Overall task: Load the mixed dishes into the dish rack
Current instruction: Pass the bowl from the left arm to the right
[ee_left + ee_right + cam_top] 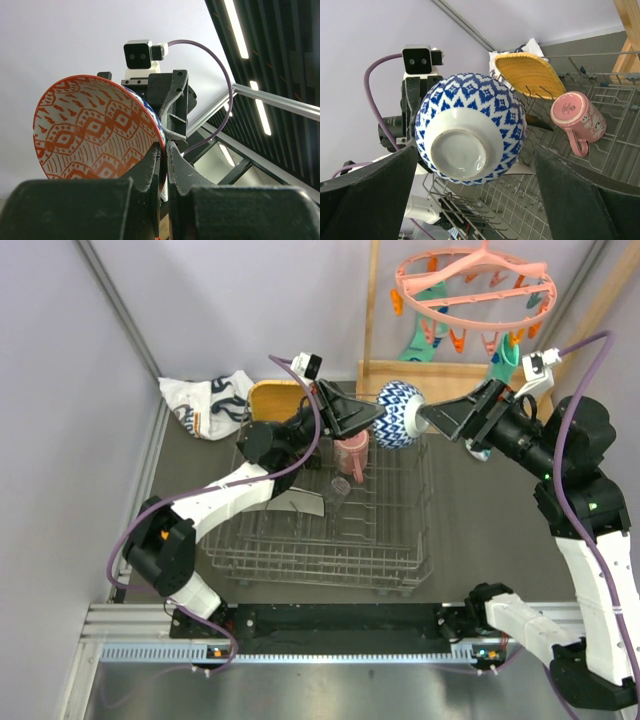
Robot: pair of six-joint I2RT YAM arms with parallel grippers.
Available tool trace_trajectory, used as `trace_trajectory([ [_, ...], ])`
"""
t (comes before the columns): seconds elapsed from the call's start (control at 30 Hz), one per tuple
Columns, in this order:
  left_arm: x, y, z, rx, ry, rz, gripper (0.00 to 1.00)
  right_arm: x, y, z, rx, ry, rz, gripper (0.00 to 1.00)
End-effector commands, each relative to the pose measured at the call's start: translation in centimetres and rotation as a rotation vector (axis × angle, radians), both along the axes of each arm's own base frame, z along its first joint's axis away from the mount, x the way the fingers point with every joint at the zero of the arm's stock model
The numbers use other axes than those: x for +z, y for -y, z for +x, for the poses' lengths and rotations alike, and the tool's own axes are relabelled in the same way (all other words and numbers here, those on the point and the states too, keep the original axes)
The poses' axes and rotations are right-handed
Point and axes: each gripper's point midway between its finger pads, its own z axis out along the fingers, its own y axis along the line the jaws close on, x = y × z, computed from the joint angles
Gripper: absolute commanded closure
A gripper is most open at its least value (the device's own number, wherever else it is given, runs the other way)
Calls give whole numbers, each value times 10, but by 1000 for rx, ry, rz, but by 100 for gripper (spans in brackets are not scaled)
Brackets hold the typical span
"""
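Note:
My left gripper (375, 412) (165, 150) is shut on the rim of the patterned bowl (400, 412), held on its side in the air above the dish rack (320, 550). The bowl is blue-white outside (470, 130) and orange-patterned inside (95, 130). My right gripper (428, 418) (475, 150) stands open, facing the bowl's base, with one finger on each side and neither touching it. In the rack are a pink cup (352, 455) (577, 120), a small clear glass (340, 488) and a flat plate (300, 503). A yellow plate (275, 398) (530, 75) stands at the rack's far left corner.
A pink round peg hanger (475, 285) with teal socks (420, 340) hangs over the back right. A white printed cloth (210, 400) lies at the back left. A light wooden tray (440, 380) leans behind the rack. Purple walls close in on the left and back.

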Motion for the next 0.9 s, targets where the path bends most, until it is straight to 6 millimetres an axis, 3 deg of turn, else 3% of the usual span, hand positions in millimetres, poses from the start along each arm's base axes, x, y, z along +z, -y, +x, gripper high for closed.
trace_trajectory([
  [0.0,19,-4,-10,6,83,-61,100,11,-1,-5,16,52,-2,4],
  [0.27,17,1,-4,14,80,-55,100,5,-3,-5,31,29,-7,4],
  [0.63,33,4,-2,13,107,-73,100,-13,3,-2,-6,-21,-54,10],
  [0.87,29,7,-4,7,102,-64,100,-10,3,-1,-5,-8,-47,10],
])
